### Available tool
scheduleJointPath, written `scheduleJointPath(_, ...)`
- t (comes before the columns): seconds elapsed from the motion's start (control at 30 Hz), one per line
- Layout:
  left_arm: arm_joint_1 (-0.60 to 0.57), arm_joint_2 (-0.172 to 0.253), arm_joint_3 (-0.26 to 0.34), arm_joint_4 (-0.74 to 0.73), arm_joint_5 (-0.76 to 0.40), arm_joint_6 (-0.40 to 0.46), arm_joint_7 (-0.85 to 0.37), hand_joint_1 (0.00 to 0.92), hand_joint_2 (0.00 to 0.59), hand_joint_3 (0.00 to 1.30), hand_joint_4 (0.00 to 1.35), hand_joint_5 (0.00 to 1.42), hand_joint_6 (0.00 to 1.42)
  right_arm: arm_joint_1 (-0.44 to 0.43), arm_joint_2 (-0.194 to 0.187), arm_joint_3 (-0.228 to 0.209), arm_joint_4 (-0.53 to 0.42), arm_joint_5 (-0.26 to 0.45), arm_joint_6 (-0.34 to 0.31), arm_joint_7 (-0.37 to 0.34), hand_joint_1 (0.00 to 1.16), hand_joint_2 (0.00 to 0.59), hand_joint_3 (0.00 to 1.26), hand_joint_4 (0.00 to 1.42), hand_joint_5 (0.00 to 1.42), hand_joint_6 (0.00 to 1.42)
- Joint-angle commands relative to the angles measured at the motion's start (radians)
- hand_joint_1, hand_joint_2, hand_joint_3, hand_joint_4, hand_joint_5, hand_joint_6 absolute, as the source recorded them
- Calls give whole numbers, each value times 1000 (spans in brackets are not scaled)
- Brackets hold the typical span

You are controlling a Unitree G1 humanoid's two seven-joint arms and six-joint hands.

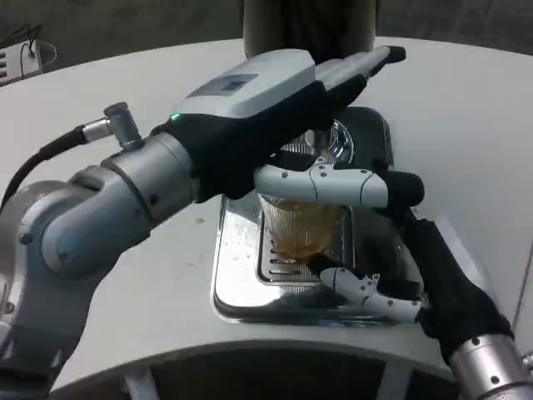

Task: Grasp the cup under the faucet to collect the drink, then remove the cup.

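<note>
Head view, right hand (pixel 391 242) fingers open around cup (pixel 301 223) on drip tray (pixel 237 275), left hand (pixel 275 108) overhead, fingers extended.

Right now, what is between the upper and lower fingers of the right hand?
In the head view, the cup with amber drink stands there, on the metal tray.

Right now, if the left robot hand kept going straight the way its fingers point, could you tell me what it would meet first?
Probably the dark dispenser column behind the tray. The left robot hand points up and right above the cup, its fingertips near the column's base, though depth is hard to judge.
</note>
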Motion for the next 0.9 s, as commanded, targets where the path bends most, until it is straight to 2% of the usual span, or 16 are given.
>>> scheduleJointPath(0.03, 4, 24, -13, 7, 7, 9, -40, 0, 0, 9, 0, 0, 105, -25, 8, 9, 30, -7, 6, -15, 757, 229, 0, 22, 97, 79)
scheduleJointPath(0.63, -17, 28, 3, 5, 0, 7, -40, 0, 0, 10, 0, 0, 105, -107, 23, 22, 97, 7, 23, -27, 753, 232, 0, 22, 97, 66)
scheduleJointPath(0.9, 19, -8, 73, -3, -43, -24, 36, 0, 6, 17, 0, 1, 140, -117, 25, 22, 118, 9, 13, -31, 742, 234, 0, 22, 97, 66)
